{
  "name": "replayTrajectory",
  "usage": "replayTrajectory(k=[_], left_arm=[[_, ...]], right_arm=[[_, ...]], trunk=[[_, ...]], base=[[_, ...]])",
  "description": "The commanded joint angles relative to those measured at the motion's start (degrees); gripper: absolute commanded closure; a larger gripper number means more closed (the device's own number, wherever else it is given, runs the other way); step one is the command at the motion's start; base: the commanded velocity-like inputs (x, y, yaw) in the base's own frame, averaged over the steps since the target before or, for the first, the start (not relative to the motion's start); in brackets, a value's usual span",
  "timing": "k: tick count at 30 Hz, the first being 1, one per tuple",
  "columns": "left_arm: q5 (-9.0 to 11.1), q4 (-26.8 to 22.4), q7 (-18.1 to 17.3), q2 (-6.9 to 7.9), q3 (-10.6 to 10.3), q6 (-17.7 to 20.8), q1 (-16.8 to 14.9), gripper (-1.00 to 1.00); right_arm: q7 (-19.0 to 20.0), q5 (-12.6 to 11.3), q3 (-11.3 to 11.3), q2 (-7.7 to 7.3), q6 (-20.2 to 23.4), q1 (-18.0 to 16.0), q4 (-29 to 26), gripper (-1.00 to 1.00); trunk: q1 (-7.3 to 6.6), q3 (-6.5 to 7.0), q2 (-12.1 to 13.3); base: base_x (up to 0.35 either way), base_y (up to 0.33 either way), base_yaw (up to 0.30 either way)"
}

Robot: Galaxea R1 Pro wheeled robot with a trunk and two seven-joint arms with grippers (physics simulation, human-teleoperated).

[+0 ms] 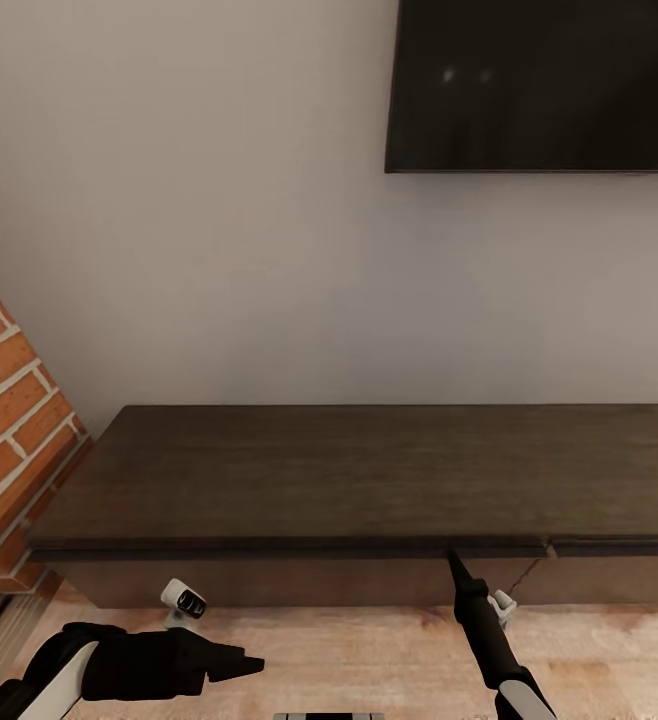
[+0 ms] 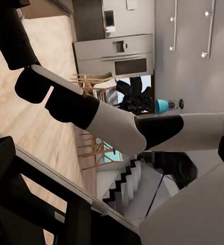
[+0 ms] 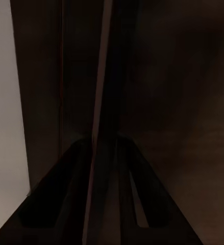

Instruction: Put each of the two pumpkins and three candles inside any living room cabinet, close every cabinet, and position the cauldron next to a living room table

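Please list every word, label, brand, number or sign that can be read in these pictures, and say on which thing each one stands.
There is no readable text in any view.
The dark screen on the wall is blank, with no brand mark to be seen.
The cabinet has a plain wooden top and front, no label.
The right gripper and left gripper carry no visible markings.
The kitchen appliances in the left wrist view are too small to show any writing.
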Motion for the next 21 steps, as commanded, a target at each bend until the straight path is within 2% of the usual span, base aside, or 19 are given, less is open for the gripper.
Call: replayTrajectory(k=[1, 21], left_arm=[[0.27, 0.0, -0.02, 0.05, -0.11, 0.36, -0.04, -1.0], [0.27, 0.0, -0.1, 0.05, -0.11, 0.36, -0.05, -1.0]], right_arm=[[0.24, -0.71, 0.46, -0.09, -0.16, 0.0, 0.13, 1.0], [0.25, -0.71, 0.46, -0.09, -0.16, 0.0, 0.1, 1.0]], trunk=[[-0.02, -0.05, -0.02], [-0.02, -0.05, -0.02]], base=[[-0.128, 0.0, 0.0], [-0.22, 0.0, 0.0]])
